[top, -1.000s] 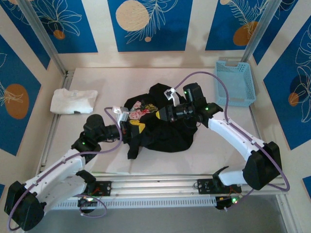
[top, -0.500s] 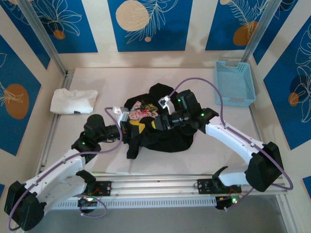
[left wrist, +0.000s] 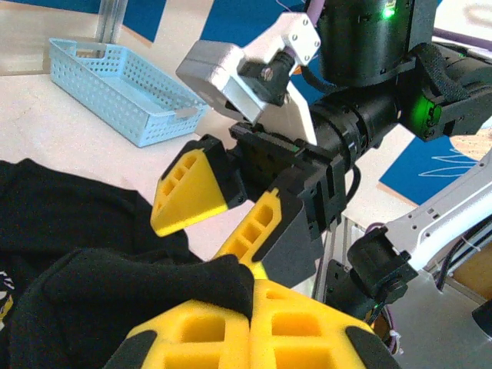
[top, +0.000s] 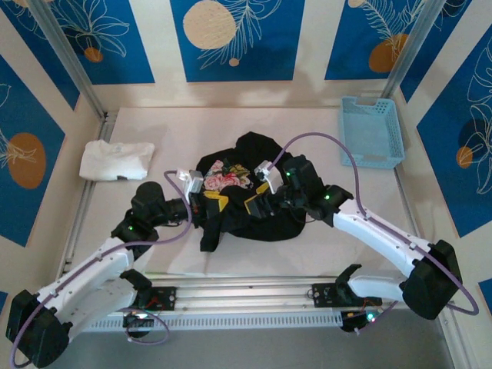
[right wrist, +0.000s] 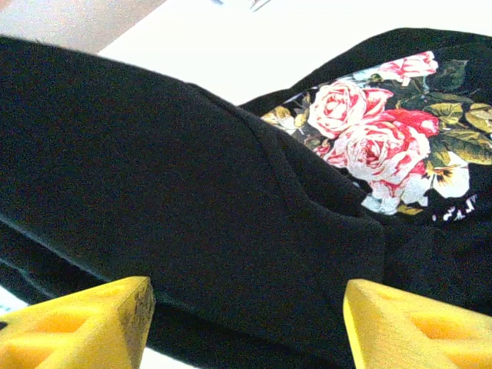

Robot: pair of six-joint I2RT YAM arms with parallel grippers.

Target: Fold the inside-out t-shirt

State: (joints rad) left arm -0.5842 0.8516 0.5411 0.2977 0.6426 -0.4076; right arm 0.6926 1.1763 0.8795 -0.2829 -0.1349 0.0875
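Left pincer [left wrist: 250, 290] pinches t-shirt [left wrist: 92, 300] edge; right pincer [left wrist: 224, 217] spread.

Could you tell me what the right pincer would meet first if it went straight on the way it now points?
The t-shirt: a raised fold of its black cloth lies directly ahead of the open right pincer, apparently close, though depth is hard to judge.

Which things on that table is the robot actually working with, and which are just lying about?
In the job: black t-shirt, pinched by the left gripper; right gripper, open at the cloth.
Just lying about: folded white garment; blue basket.
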